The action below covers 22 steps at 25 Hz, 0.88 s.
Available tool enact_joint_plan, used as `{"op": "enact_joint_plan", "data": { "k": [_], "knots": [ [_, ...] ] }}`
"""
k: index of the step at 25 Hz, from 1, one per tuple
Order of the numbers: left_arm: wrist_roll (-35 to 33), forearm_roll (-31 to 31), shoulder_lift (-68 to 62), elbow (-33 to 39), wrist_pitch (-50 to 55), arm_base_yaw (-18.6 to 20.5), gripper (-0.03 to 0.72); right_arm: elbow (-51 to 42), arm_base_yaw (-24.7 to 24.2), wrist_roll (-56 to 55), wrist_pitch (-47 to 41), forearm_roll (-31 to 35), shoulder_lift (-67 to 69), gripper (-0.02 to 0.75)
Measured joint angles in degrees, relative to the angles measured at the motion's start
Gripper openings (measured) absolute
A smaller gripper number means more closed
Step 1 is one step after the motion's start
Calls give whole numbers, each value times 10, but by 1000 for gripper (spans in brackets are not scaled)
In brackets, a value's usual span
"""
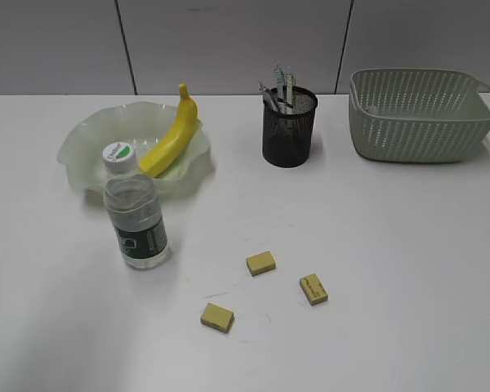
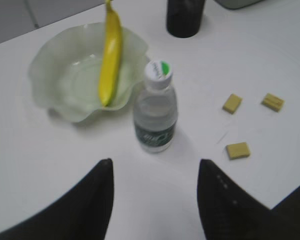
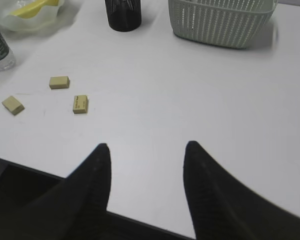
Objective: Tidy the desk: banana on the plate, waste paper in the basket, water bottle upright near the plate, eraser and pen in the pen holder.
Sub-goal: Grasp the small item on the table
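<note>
Lying across the plate near the far left of the worktop, the banana rests with its stem over the far rim. The water bottle stands upright just in front of the plate, cap up, touching or nearly touching its near rim. Right of the plate, along the far edge, the pen holder stands with several pens sticking out of it, and the basket sits in the far right corner. Three small tan erasers lie loose near the middle of the worktop toward the near edge, well apart from the pen holder. The worktop is plain white and smooth; behind it runs a grey panelled wall with dark seams.

The left gripper hangs over the near left part of the worktop with its fingers spread wide, holding nothing, the bottle beyond the gap. The right gripper hovers over the near edge, fingers likewise wide apart and touching nothing, with the basket far ahead of it.
</note>
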<state>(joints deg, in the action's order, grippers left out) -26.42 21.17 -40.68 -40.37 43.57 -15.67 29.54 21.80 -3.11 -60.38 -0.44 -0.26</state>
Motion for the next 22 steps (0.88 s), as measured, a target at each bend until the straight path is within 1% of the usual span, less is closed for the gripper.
{"op": "enact_joint_plan", "data": {
  "k": [2, 4, 6, 7, 8, 9, 10, 12, 14, 15, 18, 22],
  "knots": [
    [-40, 41, -92, -31, -14, -31, 387, -3, 0, -1, 4, -1, -1, 384],
    [-52, 51, -170, -61, -27, -83, 382, -3, 0, -1, 5, -1, 2, 384],
    [-47, 50, -244, -90, -46, -169, 381, -4, -1, -2, 6, -1, 5, 384],
    [-33, 44, -274, -100, -58, -209, 381, -4, -1, -2, 6, -1, 5, 384],
    [-1, 27, -311, -113, -69, -259, 381, -4, -1, -2, 6, -1, 5, 384],
    [53, 1, -342, -124, -79, -307, 381, -4, -1, -2, 6, -1, 6, 384],
    [113, -40, -382, -136, -82, -348, 381, -4, -1, -2, 6, -1, 6, 384],
    [269, -132, -462, -157, -75, -397, 395, -4, -1, -2, 6, -1, 6, 384],
    [358, -174, -530, -168, -72, -412, 442, -4, -1, -2, 6, -1, 6, 384],
    [380, -182, -562, -175, -72, -413, 470, -4, -1, -2, 6, -1, 6, 384],
    [415, -196, -636, -201, -70, -413, 552, -4, -1, -2, 6, -1, 6, 384],
    [468, -220, -693, -242, -68, -413, 578, -4, -1, -2, 6, -1, 6, 384]
  ]
}}
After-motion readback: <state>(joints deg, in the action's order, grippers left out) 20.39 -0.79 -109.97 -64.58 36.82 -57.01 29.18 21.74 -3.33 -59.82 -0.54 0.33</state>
